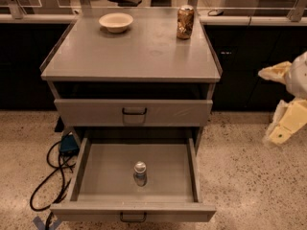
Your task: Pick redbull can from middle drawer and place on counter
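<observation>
The redbull can [140, 173] stands upright on the floor of the pulled-out middle drawer [100, 176], near the middle and towards the front. It is slim, with a silver top. The counter [129, 51] is the grey top of the cabinet above. My gripper [283, 123] is at the far right of the view, cream-coloured, hanging over the floor beside the cabinet. It is well to the right of the drawer and the can, and holds nothing that I can see.
A white bowl [116, 21] sits at the counter's back left and a brown-gold can [185, 21] at its back right. A closed drawer [134, 112] lies above the open one. A blue box and black cables [60, 162] lie on the floor to the left.
</observation>
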You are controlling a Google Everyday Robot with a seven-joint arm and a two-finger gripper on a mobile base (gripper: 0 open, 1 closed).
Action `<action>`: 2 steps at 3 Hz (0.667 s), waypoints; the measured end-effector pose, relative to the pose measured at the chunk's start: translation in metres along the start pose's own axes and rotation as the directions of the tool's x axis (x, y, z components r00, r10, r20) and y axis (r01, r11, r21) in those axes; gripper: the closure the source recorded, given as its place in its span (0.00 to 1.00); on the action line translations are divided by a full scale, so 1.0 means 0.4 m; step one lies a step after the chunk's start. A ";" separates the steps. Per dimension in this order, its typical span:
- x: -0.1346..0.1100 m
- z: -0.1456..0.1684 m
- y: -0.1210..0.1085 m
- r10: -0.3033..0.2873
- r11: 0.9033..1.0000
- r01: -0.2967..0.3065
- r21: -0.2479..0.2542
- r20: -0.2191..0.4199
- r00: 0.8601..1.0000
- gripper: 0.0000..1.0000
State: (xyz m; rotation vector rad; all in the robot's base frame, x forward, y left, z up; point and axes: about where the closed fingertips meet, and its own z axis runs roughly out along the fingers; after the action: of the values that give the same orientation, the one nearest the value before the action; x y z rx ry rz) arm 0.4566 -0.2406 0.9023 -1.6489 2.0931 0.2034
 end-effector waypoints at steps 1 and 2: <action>0.049 0.135 -0.007 -0.006 0.999 0.019 -0.051 0.229 0.973 0.00; 0.053 0.249 -0.011 -0.036 0.994 0.071 -0.078 0.379 0.925 0.00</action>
State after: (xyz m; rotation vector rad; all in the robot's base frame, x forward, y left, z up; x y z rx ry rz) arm 0.4838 -0.2213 0.8058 -1.5682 1.7680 0.5591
